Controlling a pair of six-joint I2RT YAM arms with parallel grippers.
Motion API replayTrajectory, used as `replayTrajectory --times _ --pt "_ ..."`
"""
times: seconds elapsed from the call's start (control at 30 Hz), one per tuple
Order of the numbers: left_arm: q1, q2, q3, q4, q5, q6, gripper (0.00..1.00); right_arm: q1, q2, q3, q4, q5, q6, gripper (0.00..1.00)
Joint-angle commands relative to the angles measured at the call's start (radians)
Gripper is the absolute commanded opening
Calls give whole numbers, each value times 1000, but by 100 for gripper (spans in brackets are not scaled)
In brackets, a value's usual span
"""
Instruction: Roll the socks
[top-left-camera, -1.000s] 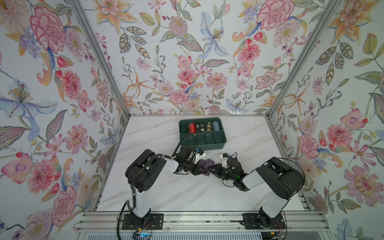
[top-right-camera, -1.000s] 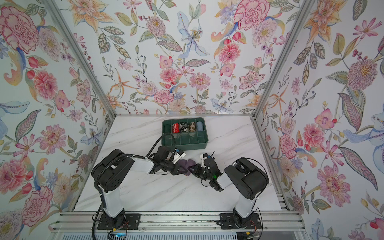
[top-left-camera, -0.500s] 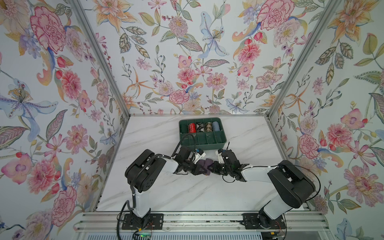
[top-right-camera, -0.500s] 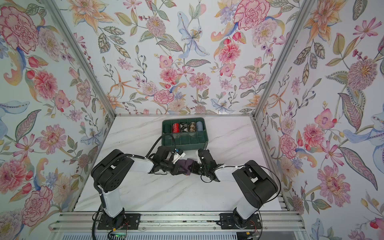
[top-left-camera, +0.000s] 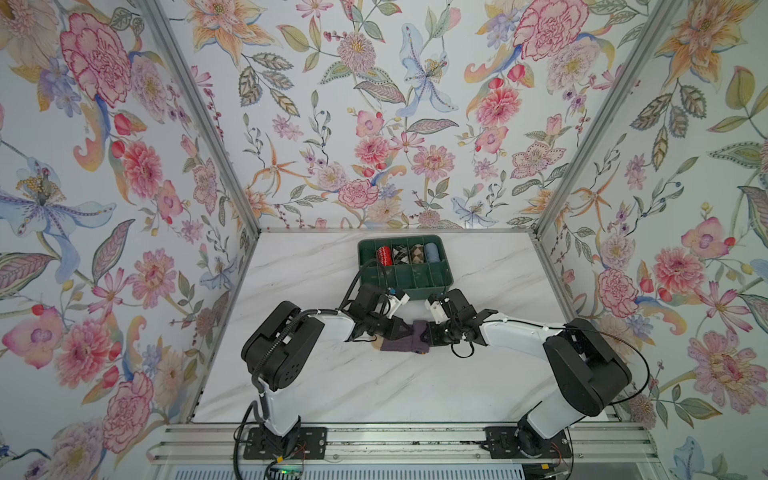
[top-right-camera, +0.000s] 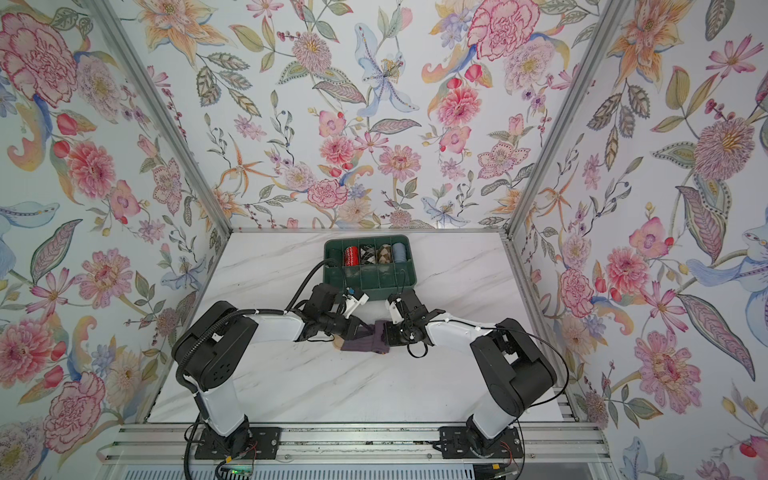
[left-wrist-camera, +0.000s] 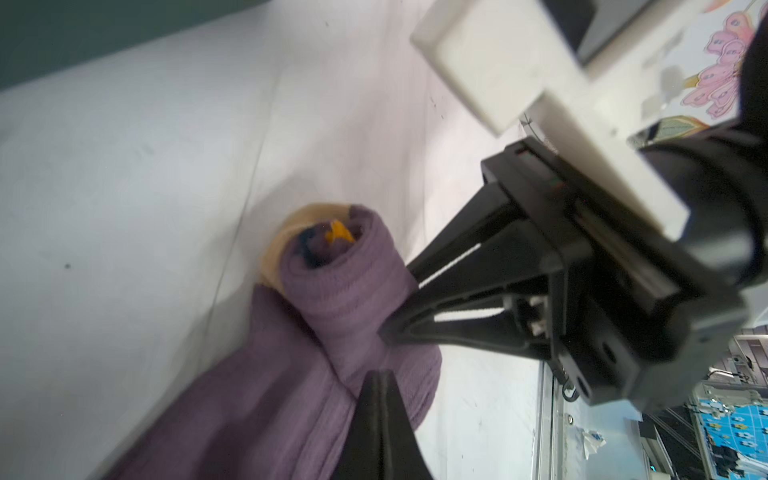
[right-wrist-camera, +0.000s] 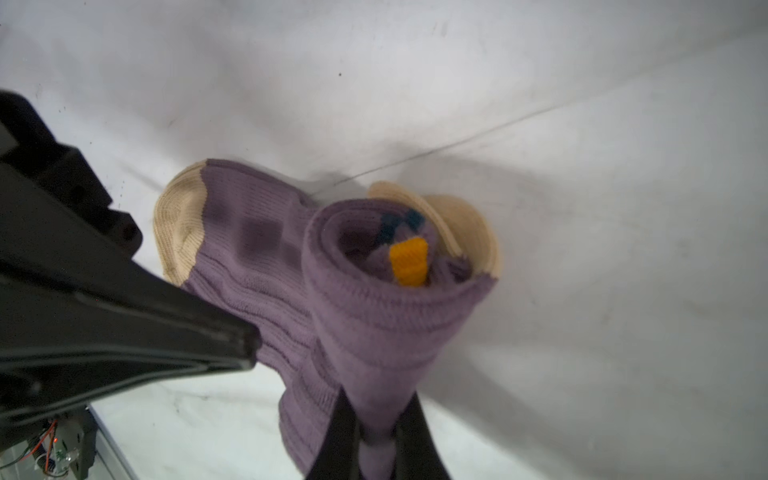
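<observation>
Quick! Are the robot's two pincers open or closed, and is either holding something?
Left pincer: closed, tip against the socks; a grip cannot be told.
Right pincer: closed, pinching the rolled end of the socks.

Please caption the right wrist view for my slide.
Partly rolled purple socks pinched by the right hand; shut left hand close by.

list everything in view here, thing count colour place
socks: one pair, dusty purple with tan ends, half rolled, table centre between the hands
tray: one, dark green, back of table
red roll: one, red patterned, tray's back row
grey argyle roll: one, right of the red
brown argyle roll: one, next along
light-blue roll: one, row's right end
table: one, white marble
walls: three, floral
left hand: black, shut, tip by the socks
right hand: black, shut on the socks' rolled end
</observation>
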Motion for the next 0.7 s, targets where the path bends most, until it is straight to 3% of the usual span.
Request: replayTrajectory --times 0.0,0.67 --pt "7 -11 34 48 -8 -37 5 -8 4 2 -143 -29 -89 0" --pt "-74 81 86 6 2 -13 1 -49 27 51 -183 -52 -154 0"
